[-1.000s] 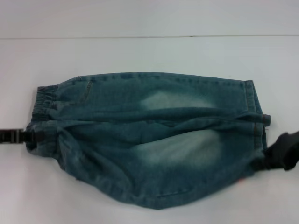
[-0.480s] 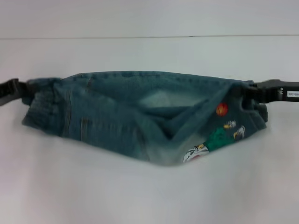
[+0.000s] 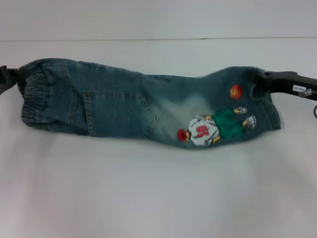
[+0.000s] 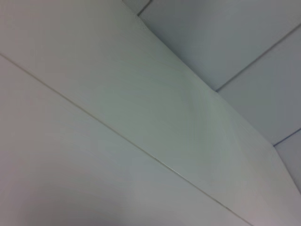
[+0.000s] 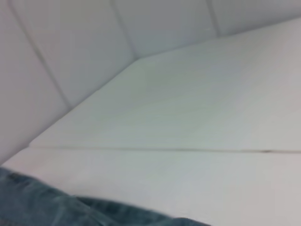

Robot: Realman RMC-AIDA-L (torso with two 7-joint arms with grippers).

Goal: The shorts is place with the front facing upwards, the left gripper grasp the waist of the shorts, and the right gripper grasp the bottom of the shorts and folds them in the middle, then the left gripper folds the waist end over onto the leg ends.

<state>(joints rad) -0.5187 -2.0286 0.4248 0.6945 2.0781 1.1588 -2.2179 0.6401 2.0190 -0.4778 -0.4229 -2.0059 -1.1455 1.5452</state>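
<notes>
1. The shorts [image 3: 148, 111] lie lengthwise on the white surface [image 3: 158, 193], folded along the middle into 1 long band, the pocket and the cartoon embroidery [image 3: 210, 129] facing up.

2. The left pincer [image 3: 6, 77] sits at the far left edge of the head view, clenched on the waist [image 3: 34, 101], the puckered elastic end. Only a sliver of the claw shows, so the grip is judged from the cloth drawn toward it.

3. The right pincer [image 3: 265, 79] reaches in from the right and grasps the bottom of the shorts [image 3: 265, 106] at its upper corner, where the denim bunches against the black fingers.

4. The lengthwise fold looks nearly finished; the upper edge sags between the 2 grips, a sign that the cloth hangs slightly from the pincers and does not lie fully flat.

5. To finish the step well, both pincers should lower together and settle the upper layer squarely over the lower one, edges matched, before either lets go.

6. A light outward pull on each end would take out the sag and smooth the crease.

7. The waist-over-legs fold then falls to the left pincer alone, so the right pincer should release cleanly without dragging the hem.

8. The left wrist view shows only bare surface; the right wrist view catches a strip of denim at its edge.
</notes>
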